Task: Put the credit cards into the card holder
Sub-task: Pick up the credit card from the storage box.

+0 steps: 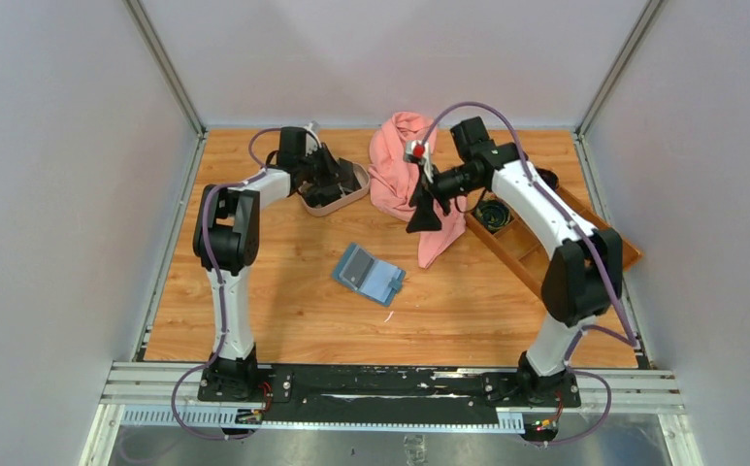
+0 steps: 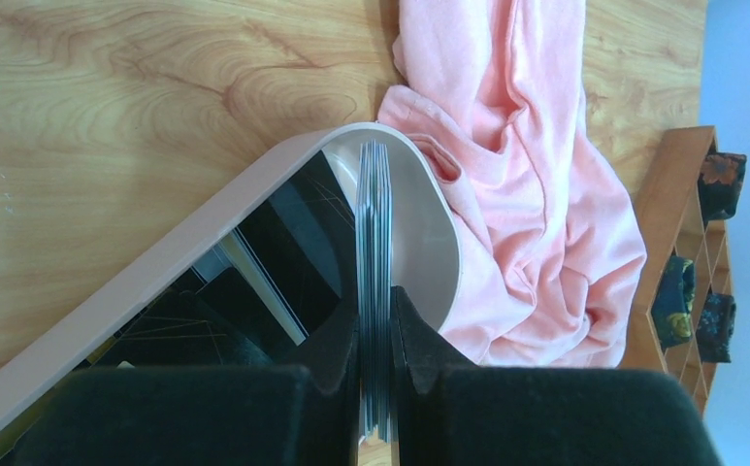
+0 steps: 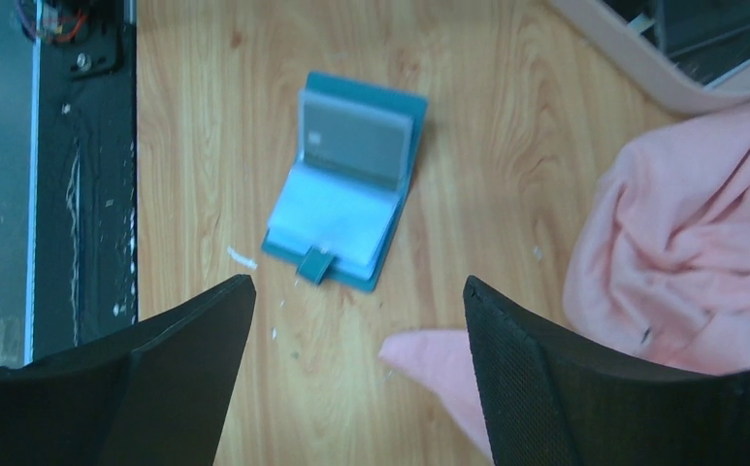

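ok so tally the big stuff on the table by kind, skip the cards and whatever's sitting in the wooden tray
card holder: 1
trays: 2, the oval beige tray and the wooden tray
pink cloth: 1
total: 4

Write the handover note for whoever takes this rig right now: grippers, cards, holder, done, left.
Left gripper: shut on a card stack, edge-on over the beige tray.
Right gripper: open, empty, above the table near the card holder.
Card holder: lying open on the table, a grey card in one pocket.
Dark cards lie in the tray.
Done: one card pocketed, stack gripped.
Left: carry the stack to the holder, pocket it, then fetch the rest.
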